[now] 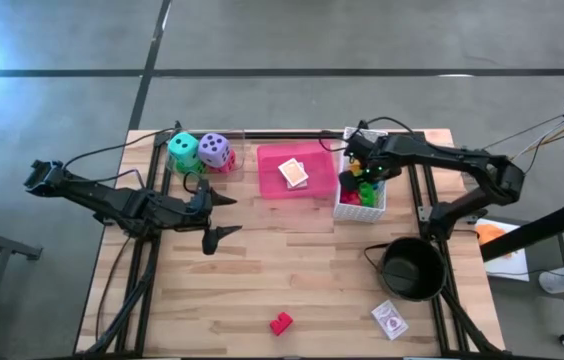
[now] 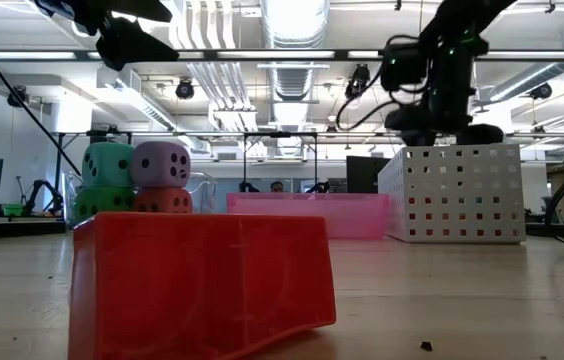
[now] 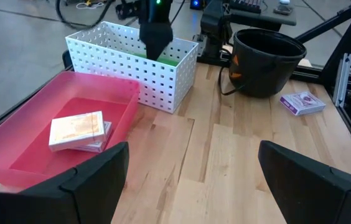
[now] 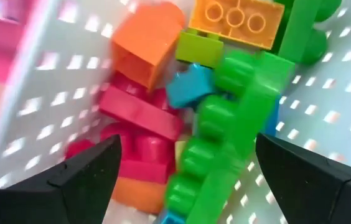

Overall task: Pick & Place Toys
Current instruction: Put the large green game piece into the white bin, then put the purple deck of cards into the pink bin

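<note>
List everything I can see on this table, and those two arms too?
dice: at least three, teal, purple, red, stacked at the far left corner
tray: one, pink, far middle
card packs: two in the tray, one near the front right
basket: one, white mesh, right of the tray
bricks: many, mixed colours, in the basket
red brick: one, front middle
pot: one, black, right side
left gripper: fingers open, above bare table on the left
right gripper: fingers open, over the basket
</note>
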Controlling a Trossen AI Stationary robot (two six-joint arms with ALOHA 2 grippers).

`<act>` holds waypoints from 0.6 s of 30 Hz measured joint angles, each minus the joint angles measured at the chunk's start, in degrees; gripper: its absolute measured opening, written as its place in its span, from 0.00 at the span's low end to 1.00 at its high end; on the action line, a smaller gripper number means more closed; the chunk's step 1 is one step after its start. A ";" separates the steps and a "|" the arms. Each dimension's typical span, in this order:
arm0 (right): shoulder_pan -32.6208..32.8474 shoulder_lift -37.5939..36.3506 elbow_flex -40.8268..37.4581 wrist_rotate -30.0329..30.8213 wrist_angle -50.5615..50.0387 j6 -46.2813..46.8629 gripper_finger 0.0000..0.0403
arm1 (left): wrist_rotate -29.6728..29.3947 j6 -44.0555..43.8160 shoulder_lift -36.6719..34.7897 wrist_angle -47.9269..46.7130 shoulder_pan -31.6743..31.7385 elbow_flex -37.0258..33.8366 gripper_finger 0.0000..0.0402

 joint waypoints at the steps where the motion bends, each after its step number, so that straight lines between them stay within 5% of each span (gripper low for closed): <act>1: 0.26 -1.09 0.00 0.02 -0.02 0.01 0.90 | 0.01 -0.01 0.00 0.00 0.00 0.00 0.90; 18: 13.76 -17.27 0.00 0.03 -3.45 1.03 0.90 | 0.00 -0.12 0.00 -0.87 0.02 0.00 0.90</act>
